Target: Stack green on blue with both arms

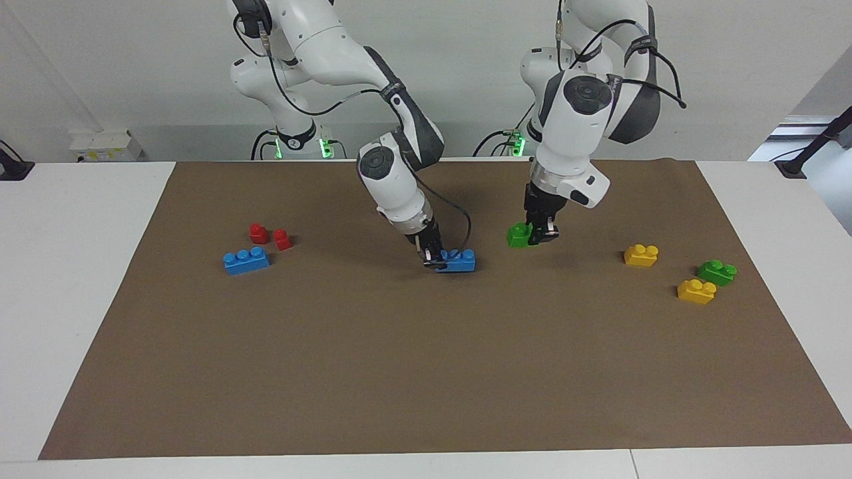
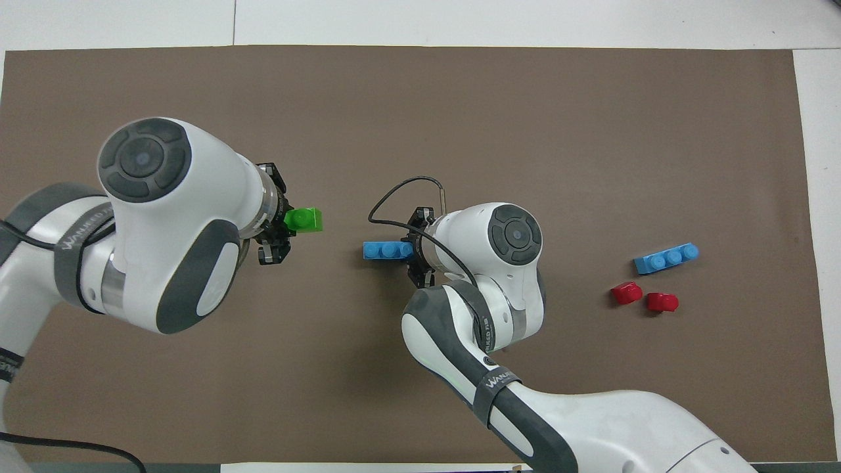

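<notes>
A green brick hangs high over the middle of the brown mat, with my left gripper shut on one end of it. It does not touch the mat. A blue brick hangs just above the mat a short gap away, toward the right arm's end. My right gripper is shut on the end of it that points away from the green one. A second green brick sits toward the left arm's end of the table.
A second blue brick and two red blocks lie toward the right arm's end. Two yellow bricks sit beside the second green brick. The brown mat covers most of the white table.
</notes>
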Robot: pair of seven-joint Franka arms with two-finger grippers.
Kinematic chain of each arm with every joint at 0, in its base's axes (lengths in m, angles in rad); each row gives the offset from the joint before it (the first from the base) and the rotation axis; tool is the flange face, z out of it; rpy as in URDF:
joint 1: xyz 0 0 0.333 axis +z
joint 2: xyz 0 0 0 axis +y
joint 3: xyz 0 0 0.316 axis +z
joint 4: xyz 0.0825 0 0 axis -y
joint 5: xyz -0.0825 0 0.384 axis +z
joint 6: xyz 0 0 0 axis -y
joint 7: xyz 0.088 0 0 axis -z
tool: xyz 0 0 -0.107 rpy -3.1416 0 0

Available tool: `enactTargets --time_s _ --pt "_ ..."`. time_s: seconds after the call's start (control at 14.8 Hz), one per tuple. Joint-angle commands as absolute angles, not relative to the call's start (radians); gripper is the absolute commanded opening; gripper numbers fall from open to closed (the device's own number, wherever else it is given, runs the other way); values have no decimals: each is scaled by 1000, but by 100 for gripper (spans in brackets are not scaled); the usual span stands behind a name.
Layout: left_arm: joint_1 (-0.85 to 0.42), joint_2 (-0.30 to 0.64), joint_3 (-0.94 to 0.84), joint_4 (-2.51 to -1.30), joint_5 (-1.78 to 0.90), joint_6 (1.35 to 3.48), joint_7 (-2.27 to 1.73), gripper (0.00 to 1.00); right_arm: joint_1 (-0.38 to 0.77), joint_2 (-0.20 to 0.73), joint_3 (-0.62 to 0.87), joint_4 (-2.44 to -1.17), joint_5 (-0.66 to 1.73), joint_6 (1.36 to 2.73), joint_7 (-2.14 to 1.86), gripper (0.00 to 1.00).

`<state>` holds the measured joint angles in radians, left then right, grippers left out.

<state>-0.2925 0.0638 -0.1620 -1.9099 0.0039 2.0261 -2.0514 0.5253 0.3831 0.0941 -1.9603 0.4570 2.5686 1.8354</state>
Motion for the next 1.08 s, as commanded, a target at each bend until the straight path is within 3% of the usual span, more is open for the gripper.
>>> enactTargets --time_s 0.0,0.27,1.01 --pt "-342 3 -144 -2003 -2 2089 -2120 0 541 393 91 -1988 471 2618 1841 0" --pt "-390 5 -144 -2069 14 2186 -2187 0 545 396 91 -1988 477 2631 1842 0" --pt "-492 103 -144 -2100 116 2338 -2384 0 545 396 91 -1987 477 2635 1841 0"
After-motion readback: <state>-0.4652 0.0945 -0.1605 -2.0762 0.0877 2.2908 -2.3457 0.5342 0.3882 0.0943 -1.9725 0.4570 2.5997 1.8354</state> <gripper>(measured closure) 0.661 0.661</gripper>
